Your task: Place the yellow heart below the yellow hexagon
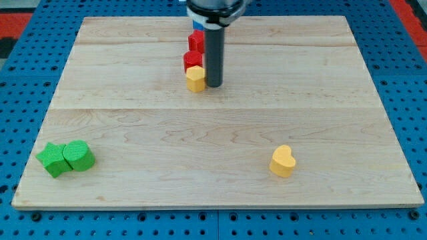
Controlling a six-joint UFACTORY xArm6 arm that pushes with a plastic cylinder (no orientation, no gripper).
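Observation:
A yellow heart [283, 161] lies near the view's bottom right on the wooden board [213, 153]. A yellow hexagon [195, 79] sits at the upper middle, at the low end of a short column with two red blocks, one [192, 61] just above it and another [196, 41] above that. A blue block [199, 25] peeks out at the column's top, partly hidden by the arm. My tip [214, 85] rests on the board just right of the yellow hexagon, very close to it. The heart is far from my tip, down and to the right.
Two green blocks sit touching near the view's bottom left corner, one star-like [53, 160] and one rounder [79, 155]. The board lies on a blue pegboard surface [27, 80]. The arm's dark body enters from the view's top centre.

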